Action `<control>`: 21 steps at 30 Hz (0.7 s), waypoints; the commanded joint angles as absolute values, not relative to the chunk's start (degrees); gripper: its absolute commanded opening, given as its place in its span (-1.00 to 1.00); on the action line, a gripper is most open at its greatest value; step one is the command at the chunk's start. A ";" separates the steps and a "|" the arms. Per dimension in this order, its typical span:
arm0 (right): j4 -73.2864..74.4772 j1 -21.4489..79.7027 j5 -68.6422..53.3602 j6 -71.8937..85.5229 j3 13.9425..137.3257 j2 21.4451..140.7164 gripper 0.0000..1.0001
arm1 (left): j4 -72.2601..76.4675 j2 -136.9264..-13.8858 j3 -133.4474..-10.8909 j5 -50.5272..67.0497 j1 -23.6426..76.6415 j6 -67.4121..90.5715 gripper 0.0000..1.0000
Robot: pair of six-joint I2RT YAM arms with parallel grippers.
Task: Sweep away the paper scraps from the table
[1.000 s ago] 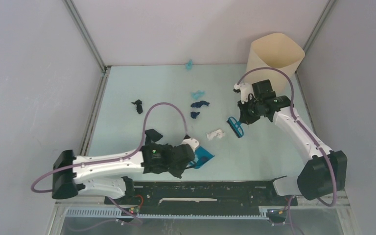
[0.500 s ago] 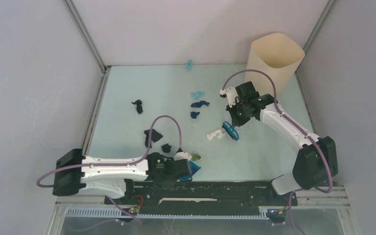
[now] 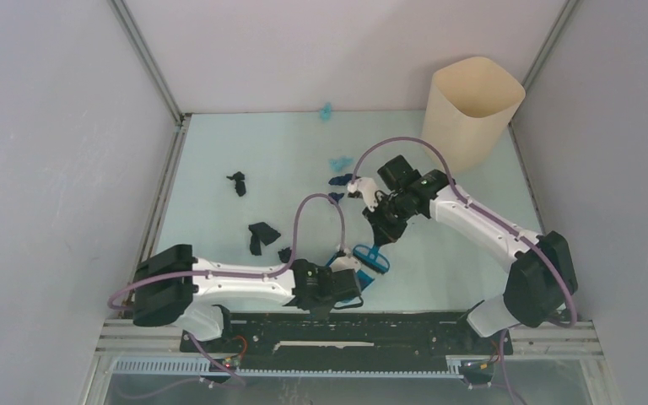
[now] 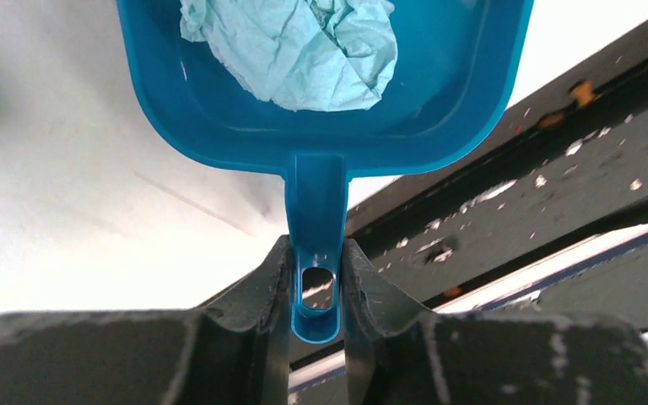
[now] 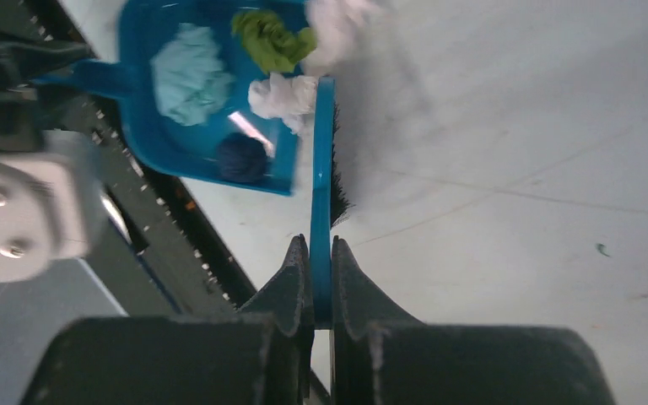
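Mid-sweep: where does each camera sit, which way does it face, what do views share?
Top external: above, behind the robot, looking down on the table; left arm and right arm show.
Left wrist: on the left gripper, facing the dustpan whose handle its fingers pinch.
Right wrist: on the right gripper, facing along the clamped brush.
Both wrist views share the dustpan and its light blue scrap.

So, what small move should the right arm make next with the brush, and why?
Probably a short stroke of the hand brush into the dustpan. The white scrap sits just at the pan's open edge, against the brush, while the light blue scrap, green scrap and navy scrap lie deeper in. The left gripper grips the pan's handle, so it should hold steady.
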State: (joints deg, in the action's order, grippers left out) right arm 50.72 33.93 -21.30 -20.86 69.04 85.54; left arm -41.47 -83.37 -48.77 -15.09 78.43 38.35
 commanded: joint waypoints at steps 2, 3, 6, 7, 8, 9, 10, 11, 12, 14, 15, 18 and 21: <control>55.30 36.69 -24.59 -23.37 68.55 82.20 -1.00 | -37.60 -87.26 -53.79 -18.77 77.33 35.23 -1.00; 55.61 36.66 -24.42 -23.51 68.48 81.51 -1.00 | -37.35 -87.73 -54.32 -18.81 77.28 34.98 -1.00; 56.65 36.58 -24.21 -23.94 68.32 79.13 -1.00 | -36.35 -88.77 -55.22 -19.71 77.02 34.19 -1.00; 57.05 36.50 -24.13 -23.98 68.30 78.36 -1.00 | -36.18 -88.90 -55.40 -20.07 77.06 34.04 -1.00; 57.31 36.29 -23.78 -23.94 68.32 77.64 -1.00 | -35.90 -89.08 -55.46 -20.45 77.03 33.70 -1.00; 57.61 35.99 -23.32 -23.91 68.32 77.09 -1.00 | -35.41 -89.18 -55.53 -20.74 77.03 33.30 -1.00; 57.85 35.62 -22.72 -23.91 68.34 76.54 -1.00 | -34.69 -89.09 -55.36 -21.06 77.01 32.86 -1.00; 57.98 35.13 -21.77 -23.70 68.34 76.07 -1.00 | -34.07 -88.93 -55.03 -21.28 77.03 32.69 -1.00; 58.00 34.44 -20.72 -23.46 68.33 75.69 -1.00 | -33.30 -88.68 -54.56 -21.50 77.03 32.43 -1.00; 57.42 32.21 -17.67 -21.58 68.39 75.18 -1.00 | -32.25 -88.15 -53.70 -22.33 77.01 31.94 -1.00; 56.75 30.28 -16.35 -20.17 68.46 75.27 -1.00 | -31.93 -88.01 -53.39 -23.12 76.93 31.51 -1.00; 58.88 23.06 -19.48 -19.43 69.96 76.40 -1.00 | -30.61 -87.43 -53.17 -26.12 76.50 29.11 -1.00; 60.94 17.47 -22.41 -20.29 70.49 75.72 -1.00 | -28.55 -86.91 -53.26 -28.74 75.70 26.51 -1.00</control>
State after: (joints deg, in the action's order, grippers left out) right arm 58.00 22.83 -20.03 -21.08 68.23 76.77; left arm -32.71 -89.03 -53.36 -23.05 76.66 30.50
